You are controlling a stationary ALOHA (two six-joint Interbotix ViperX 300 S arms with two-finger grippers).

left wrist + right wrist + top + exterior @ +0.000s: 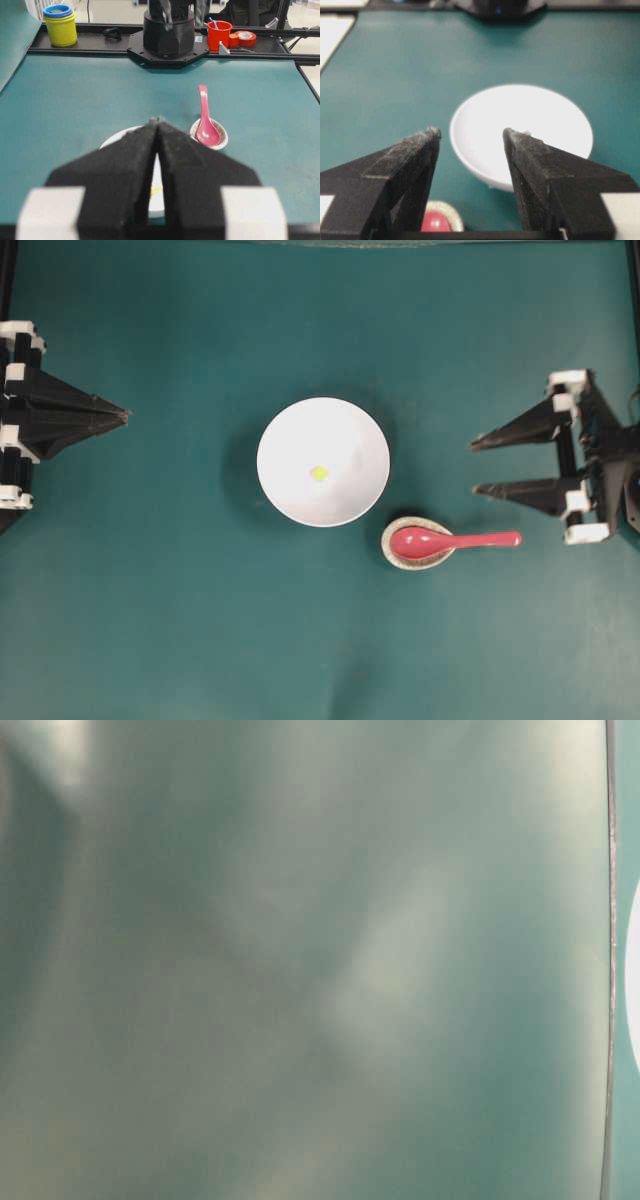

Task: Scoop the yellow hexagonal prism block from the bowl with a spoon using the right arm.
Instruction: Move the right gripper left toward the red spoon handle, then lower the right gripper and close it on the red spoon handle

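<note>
**Op:** Teal table point(150, 620) all around on my overhead feed, with the bowl point(323, 461) near the middle.

**Desk:** Where's the block?

**Op:** Block point(319, 473) sits inside the bowl, close to its centre. The spoon point(445, 539) lies just to the bowl's lower right, scoop resting in a small speckled rest point(400, 557), handle pointing toward my right claw point(474, 468).

**Desk:** And that claw?

**Op:** Released, fingers spread wide, nothing between them. It's off at the table's right side, apart from the spoon; the handle tip lies just below its lower finger. On my right wrist feed I see the bowl ahead between the fingers and the spoon's scoop low by the left one.

**Desk:** Left side?

**Op:** Left claw point(126, 416) is clenched on nothing, well away from the bowl.
</note>
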